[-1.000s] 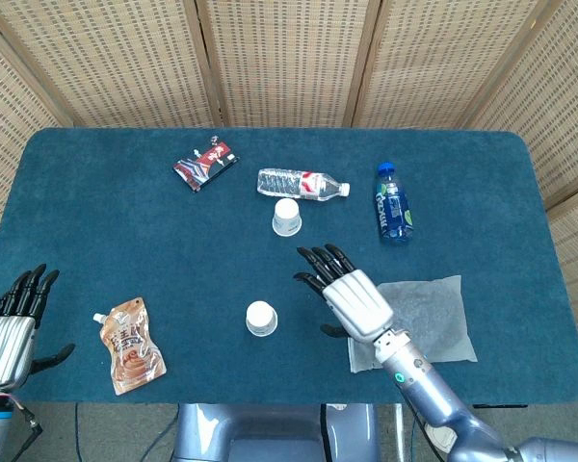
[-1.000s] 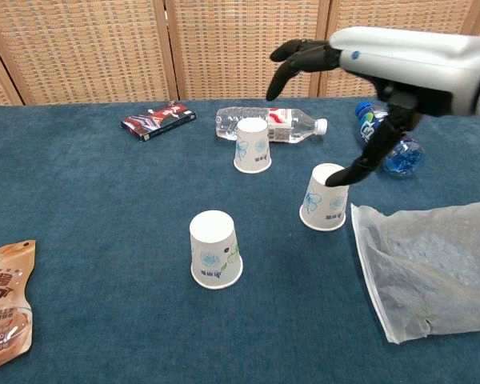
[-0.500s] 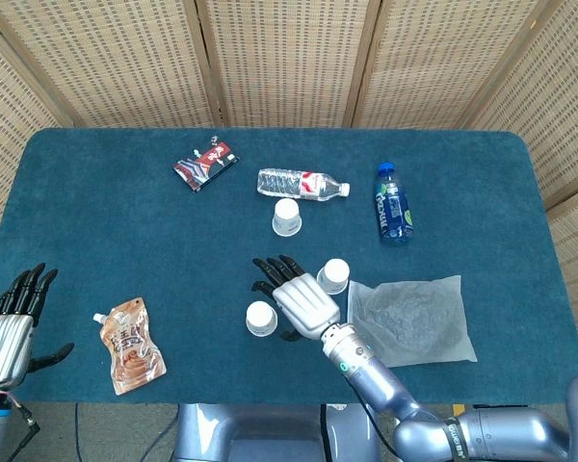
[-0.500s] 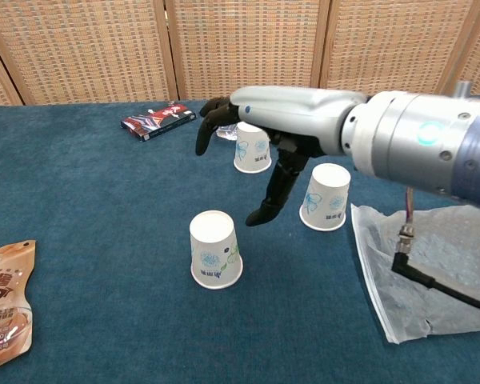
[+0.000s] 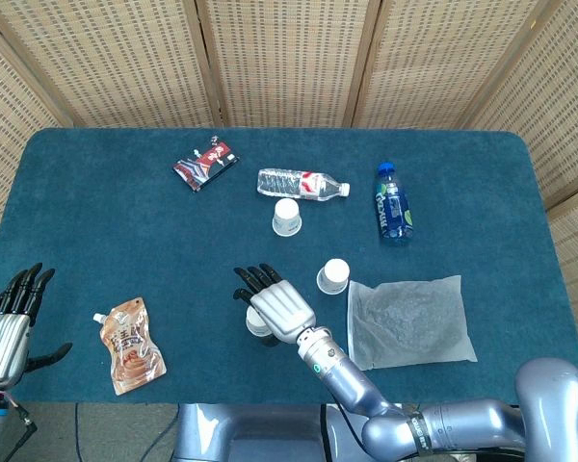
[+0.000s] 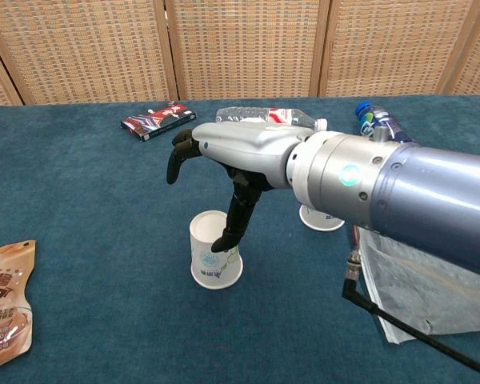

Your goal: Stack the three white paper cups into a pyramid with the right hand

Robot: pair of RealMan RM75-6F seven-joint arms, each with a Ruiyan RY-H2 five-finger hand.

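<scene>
Now the right hand (image 6: 224, 156) was seen spread over the nearest paper cup (image 6: 215, 250), its fingers apart, the thumb tip hanging at the cup's side; whether it touched could not be told. A second cup (image 5: 332, 276) was set upside down just beside the clear plastic bag (image 5: 409, 320), a third (image 5: 287, 217) below the water bottle (image 5: 302, 184). The left hand (image 5: 8, 322) was held open at the blue tabletop's (image 5: 116, 231) near left edge.

Robot test setup, blue felt-covered table (image 5: 96, 212), woven wicker screen (image 5: 289, 58) backdrop, scattered props
</scene>
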